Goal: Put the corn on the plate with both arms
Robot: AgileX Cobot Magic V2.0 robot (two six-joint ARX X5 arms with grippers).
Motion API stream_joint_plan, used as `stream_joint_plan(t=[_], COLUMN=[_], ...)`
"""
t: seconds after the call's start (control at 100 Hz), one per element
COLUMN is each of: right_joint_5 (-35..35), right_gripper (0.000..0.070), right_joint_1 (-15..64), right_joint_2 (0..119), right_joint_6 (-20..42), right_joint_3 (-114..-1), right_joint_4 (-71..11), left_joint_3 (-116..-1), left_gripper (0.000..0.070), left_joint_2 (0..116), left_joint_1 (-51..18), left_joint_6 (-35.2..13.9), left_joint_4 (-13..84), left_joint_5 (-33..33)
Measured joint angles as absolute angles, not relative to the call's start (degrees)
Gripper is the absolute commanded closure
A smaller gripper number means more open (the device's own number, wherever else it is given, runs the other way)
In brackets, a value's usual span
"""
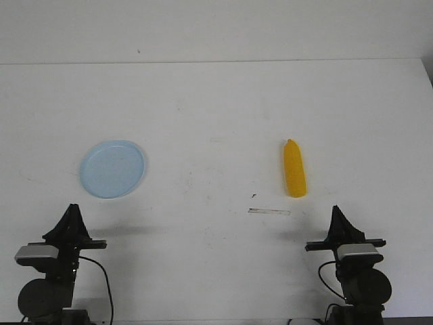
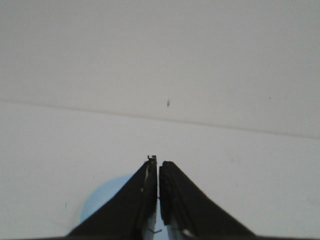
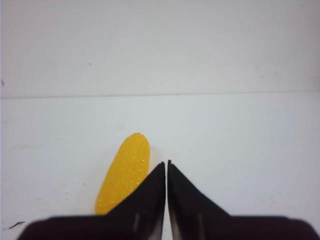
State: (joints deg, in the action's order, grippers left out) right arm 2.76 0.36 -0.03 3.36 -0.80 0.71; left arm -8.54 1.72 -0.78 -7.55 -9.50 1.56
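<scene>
Opening layout of the two-arm corn task. The corn [image 1: 294,169] lay flat on the white table [image 1: 216,108], just ahead of the right claw [image 1: 336,211] and a little toward its inner side, narrow tip pointing away from the robot. The plate [image 1: 112,168] sat bare ahead of the left claw [image 1: 72,208], well apart from the corn — each object within reach of one arm only, which is presumably why both arms were called for. Both claws rested low at the near edge of the table, neither touching anything. The right claw's jaws were pressed together, the corn [image 3: 125,172] showing just beside its tips. The left claw [image 2: 158,161] was likewise closed but for a hairline gap, with the plate's rim [image 2: 102,200] peeking out beside it. Nothing was gripped — the pick-up had not yet begun.
</scene>
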Motion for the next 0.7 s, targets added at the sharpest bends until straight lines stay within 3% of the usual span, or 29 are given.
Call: stream_joint_plan(t=[0.16, 0.4, 0.7], right_joint_5=[2.8, 2.8, 2.8], right_gripper=[0.0695, 0.0695, 0.0695], right_joint_1=[0.4, 0.4, 0.4], right_joint_2=[0.0, 0.0, 0.0], right_joint_6=[3.4, 3.4, 3.4], right_joint_3=[-0.8, -0.8, -0.8], right_joint_4=[0.7, 0.7, 0.7], left_joint_3=[-15.1, -27.0, -42.5], left_gripper=[0.0699, 0.0699, 0.0699], left_joint_2=[5.1, 17.3, 37.9], left_joint_1=[-0.8, -0.8, -0.8], left_joint_6=[-6.3, 0.5, 0.7], left_joint_4=[-8.1, -0.7, 11.3], left_joint_5=[1.6, 1.7, 1.7])
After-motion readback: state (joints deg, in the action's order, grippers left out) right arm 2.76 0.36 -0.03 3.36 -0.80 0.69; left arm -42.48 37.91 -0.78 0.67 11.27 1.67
